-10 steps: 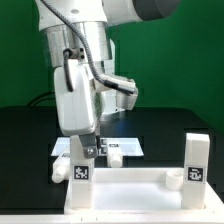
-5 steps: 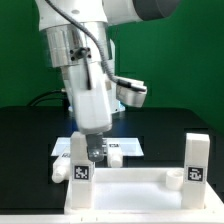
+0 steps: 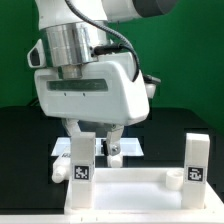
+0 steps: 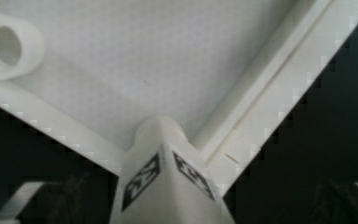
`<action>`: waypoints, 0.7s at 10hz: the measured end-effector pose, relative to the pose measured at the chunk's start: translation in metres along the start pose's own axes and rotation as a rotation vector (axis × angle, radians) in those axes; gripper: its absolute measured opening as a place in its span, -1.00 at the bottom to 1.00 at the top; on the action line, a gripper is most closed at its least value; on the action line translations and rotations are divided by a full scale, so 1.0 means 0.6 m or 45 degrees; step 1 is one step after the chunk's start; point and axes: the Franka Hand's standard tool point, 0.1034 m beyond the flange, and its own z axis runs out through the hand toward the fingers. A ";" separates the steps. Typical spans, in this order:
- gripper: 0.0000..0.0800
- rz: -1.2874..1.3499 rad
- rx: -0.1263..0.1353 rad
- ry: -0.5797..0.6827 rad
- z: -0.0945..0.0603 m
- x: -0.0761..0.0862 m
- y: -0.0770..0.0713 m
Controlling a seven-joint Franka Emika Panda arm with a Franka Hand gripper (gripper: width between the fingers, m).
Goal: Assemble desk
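**Pincer spread astride the corner leg**

Pincer [image 3: 94, 146] hanging fingers-down, parted wider than the bar between them. Straddles the upright leg [image 3: 81, 165] near its top. One finger [image 3: 74, 132] close against the bar's 9 o'clock face; the other well off at 3 o'clock. Cannot tell whether either pad touches. Nothing pinched.

Edges and room:
- Tabletop [image 3: 125, 188] lying flat at 6 o'clock of the exterior view, rim up, with its long front edge near the picture's lower border.
- Straddled leg at the panel's 9 o'clock front corner, tag sticker facing the camera.
- Second leg [image 3: 197, 160] upright at the 3 o'clock corner, well apart, leaving a broad bare stretch of panel between the two.
- Loose white bar [image 3: 60, 172] just beside the straddled leg at 9 o'clock, crowding that side.
- Marker board [image 3: 130, 146] flat on the black table [image 3: 25, 140] behind the panel, at 2 o'clock from the straddled leg, under the wider finger.

From the wrist: looks straight down on the leg's tagged top, set tight into the angle of the raised rim [image 4: 274, 75]. Round socket [image 4: 5, 46] unfilled at another corner, across smooth bare panel.
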 end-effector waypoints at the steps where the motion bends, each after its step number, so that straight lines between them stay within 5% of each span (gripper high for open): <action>1: 0.62 -0.051 0.000 0.000 0.000 0.000 0.000; 3: 0.62 -0.594 -0.091 0.048 -0.006 0.013 0.000; 5: 0.62 -0.641 -0.089 0.046 -0.004 0.013 0.000; 7: 0.05 -0.627 -0.090 0.047 -0.004 0.013 0.000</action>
